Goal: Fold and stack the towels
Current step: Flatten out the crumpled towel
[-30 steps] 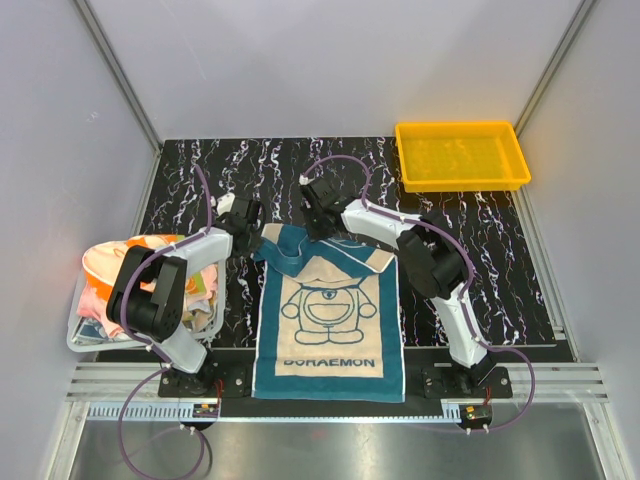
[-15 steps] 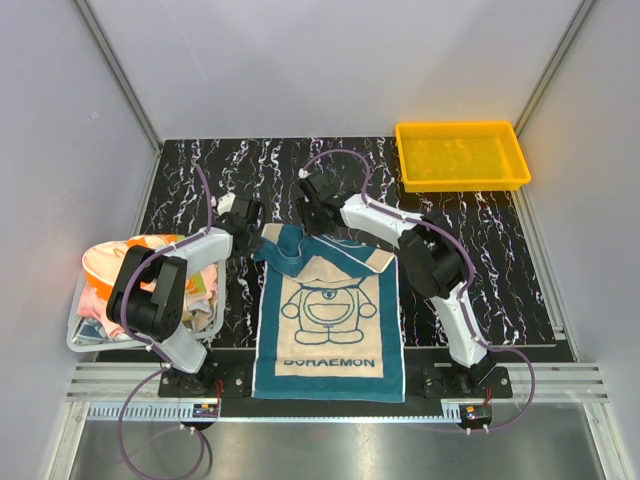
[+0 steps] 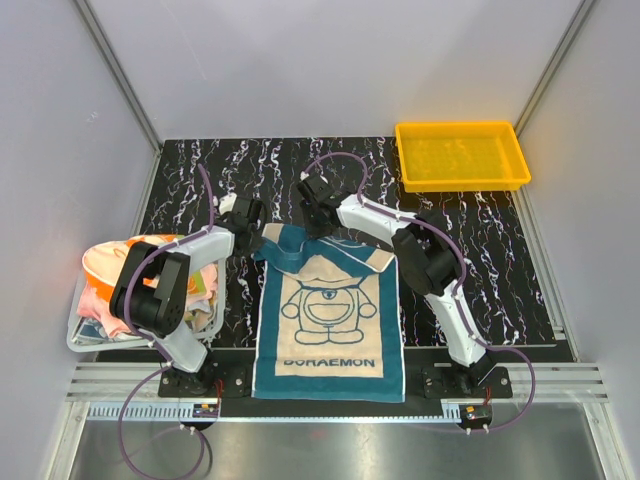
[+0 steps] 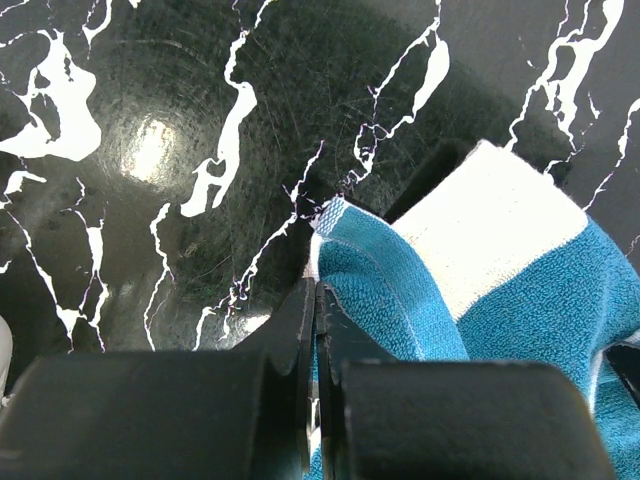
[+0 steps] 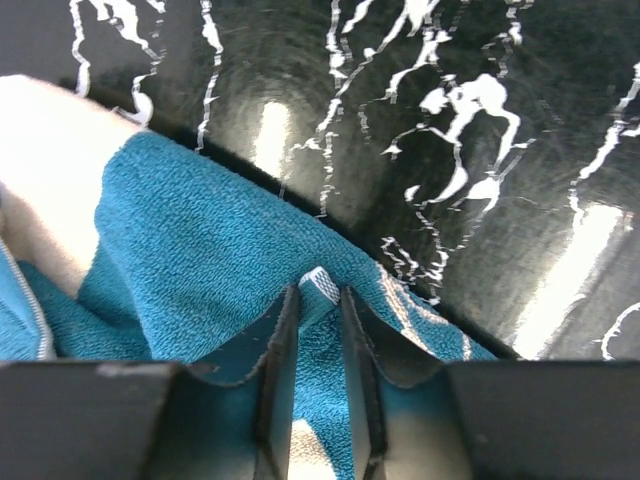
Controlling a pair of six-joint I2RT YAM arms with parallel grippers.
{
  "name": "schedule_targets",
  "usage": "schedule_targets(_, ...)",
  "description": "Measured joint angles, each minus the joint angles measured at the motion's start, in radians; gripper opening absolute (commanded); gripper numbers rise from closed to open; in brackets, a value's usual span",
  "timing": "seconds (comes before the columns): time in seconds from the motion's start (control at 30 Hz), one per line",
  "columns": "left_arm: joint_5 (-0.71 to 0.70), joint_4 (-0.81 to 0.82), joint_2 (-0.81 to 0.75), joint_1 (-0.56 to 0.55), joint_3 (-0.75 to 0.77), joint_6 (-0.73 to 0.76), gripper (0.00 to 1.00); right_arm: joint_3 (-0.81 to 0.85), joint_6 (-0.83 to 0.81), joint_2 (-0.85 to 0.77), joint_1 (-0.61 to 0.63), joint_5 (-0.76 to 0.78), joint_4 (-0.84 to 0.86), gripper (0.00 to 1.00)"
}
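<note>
The teal towel [image 3: 328,310], cream in the middle with a blue cartoon figure and the word DORAEMON printed across its near end, lies lengthwise on the black white-veined table [image 3: 480,250] between the two arms. Its near edge reaches the front of the table, and its far end is rumpled and turned back on itself. At the far-left corner the left gripper [image 4: 316,300] is clenched on the cloth, its jaws pressed together with the teal hem pinched between them and a fold of cream showing just beyond. At the far edge, toward the middle, the right gripper [image 5: 320,300] stands astride a raised ridge of the towel. Its fingers [image 5: 280,340] are a little apart and teal cloth with a pale hem fills the gap, but from this close view I cannot tell whether they are pressing it or merely sit around it. To the left, beside the left arm, the other towels [image 3: 120,265], orange, cream and pink, are heaped in a white basket [image 3: 80,335]. A yellow tray [image 3: 465,183] sits well apart at the far right corner of the table.
</note>
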Motion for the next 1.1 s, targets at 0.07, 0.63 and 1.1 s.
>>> schedule_targets(0.07, 0.000, 0.000, 0.000, 0.000, 0.000, 0.000, 0.00, 0.000, 0.004, 0.000, 0.000, 0.013, -0.003, 0.26)
schedule_targets(0.63, 0.000, -0.023, 0.000, 0.000, 0.034, 0.009, 0.00, -0.003, 0.006, -0.075, -0.001, 0.098, -0.056, 0.02)
schedule_targets(1.1, 0.015, -0.018, -0.009, 0.000, 0.266, 0.053, 0.00, 0.048, -0.063, -0.152, -0.105, 0.214, -0.109, 0.00)
